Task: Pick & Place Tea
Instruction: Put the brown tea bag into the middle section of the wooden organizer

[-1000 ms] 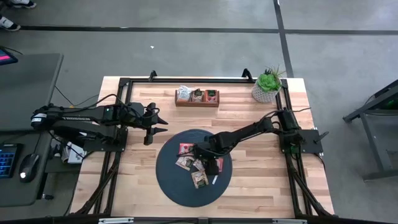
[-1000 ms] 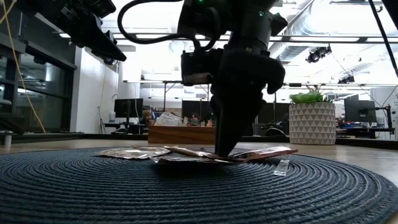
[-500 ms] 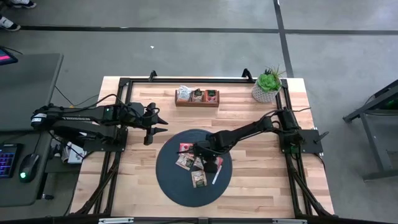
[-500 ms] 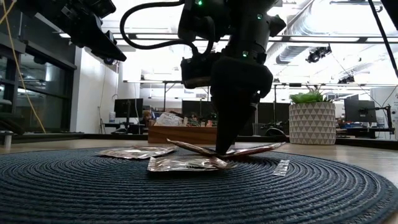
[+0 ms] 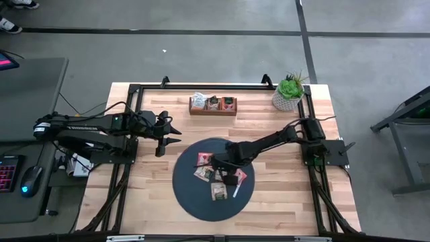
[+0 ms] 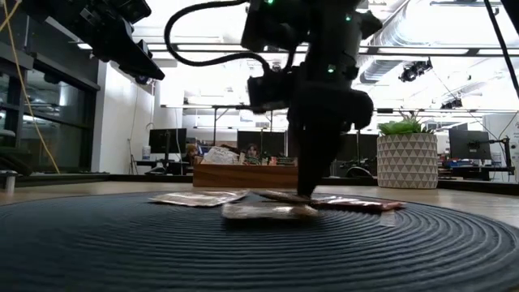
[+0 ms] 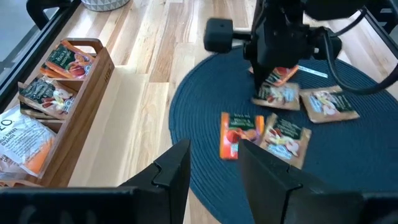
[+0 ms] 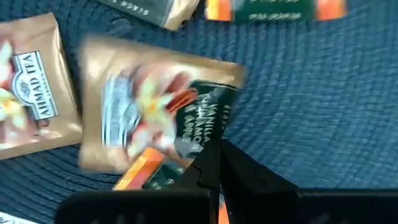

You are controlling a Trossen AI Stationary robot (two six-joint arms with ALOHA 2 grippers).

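Shifted toward my right arm's base since a second ago, the dark round mat point(image 5: 195, 202) has carried its sachets along. My right claw point(image 5: 224, 171) presses down on the tea point(image 5: 218, 176), fingers pinched almost closed on the edge of a brown sachet point(image 8: 155, 106). More sachets fill the wooden tray point(image 5: 212, 105) near the potted plant point(image 5: 289, 92). My left claw point(image 5: 168, 132) hangs slightly parted over the worktop point(image 5: 282, 195), holding nothing.

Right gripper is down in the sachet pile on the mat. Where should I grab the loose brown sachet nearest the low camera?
Probably by a free edge, from straight above. That brown sachet lies flat on the dark mat, apart from the pile under the right gripper, so only its thin rim offers fingers a pinch.
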